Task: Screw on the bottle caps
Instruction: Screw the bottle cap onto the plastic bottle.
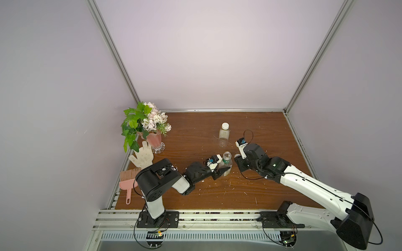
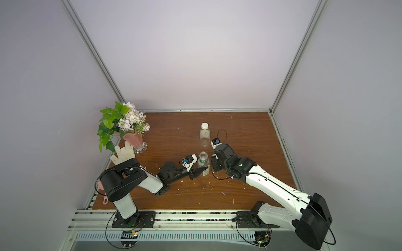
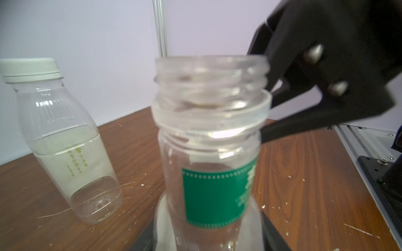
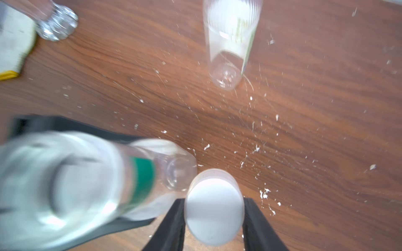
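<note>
A clear bottle with a green label (image 1: pixel 226 161) (image 2: pixel 203 162) stands upright near the table's middle, its threaded mouth (image 3: pixel 210 73) uncapped. My left gripper (image 1: pixel 225 170) (image 3: pixel 208 239) is shut on its lower body. My right gripper (image 4: pixel 214 201) (image 1: pixel 237 158) is shut on a white bottle cap (image 4: pixel 214 206) (image 1: pixel 237 156), held just to the right of that bottle's neck and a little apart from it. Behind them stands the plain bottle (image 1: pixel 224 135) (image 2: pixel 205 134) (image 3: pixel 65 139), with a white cap (image 1: pixel 225 125) (image 3: pixel 30 67) on it.
Along the left side are a pink vase of flowers (image 1: pixel 154 139), a white glove (image 1: pixel 142 156) and a pink brush (image 1: pixel 128 182). White crumbs lie scattered over the wooden table (image 1: pixel 261 130). Metal rails run along the table's edges.
</note>
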### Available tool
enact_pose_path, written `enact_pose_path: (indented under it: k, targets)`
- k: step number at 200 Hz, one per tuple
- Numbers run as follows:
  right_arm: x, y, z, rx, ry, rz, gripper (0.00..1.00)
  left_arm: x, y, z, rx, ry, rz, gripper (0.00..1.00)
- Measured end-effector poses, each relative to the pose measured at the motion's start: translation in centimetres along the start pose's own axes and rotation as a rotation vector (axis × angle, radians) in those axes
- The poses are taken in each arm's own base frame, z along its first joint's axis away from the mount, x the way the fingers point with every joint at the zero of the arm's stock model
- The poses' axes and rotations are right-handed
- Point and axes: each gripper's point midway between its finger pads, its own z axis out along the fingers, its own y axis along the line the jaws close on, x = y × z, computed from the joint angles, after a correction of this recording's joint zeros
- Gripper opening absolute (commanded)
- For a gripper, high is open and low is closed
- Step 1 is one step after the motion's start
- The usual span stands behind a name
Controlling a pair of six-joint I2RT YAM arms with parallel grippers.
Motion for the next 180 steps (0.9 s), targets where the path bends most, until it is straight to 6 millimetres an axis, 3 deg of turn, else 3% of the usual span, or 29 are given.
enact_pose_path:
  k: [36,86,125,180]
  targets:
    - [-2.6,0.9,-2.9,-0.053,-0.026,-0.025,0.42,0.0,-0.5,0.6,0.016,0.000,0.003,0.54]
    - [-4.2,2.4,-5.1,-0.142,-0.019,-0.057,0.42,0.0,-0.7,0.8,0.027,-0.001,0.004,0.54]
    - [-3.8,3.7,-4.6,-0.195,0.046,-0.082,0.43,0.0,-1.2,0.9,0.047,-0.001,0.004,0.54]
    - [-2.2,4.0,-3.5,-0.197,0.148,-0.103,0.43,0.0,-2.2,1.3,0.085,0.006,0.006,0.54]
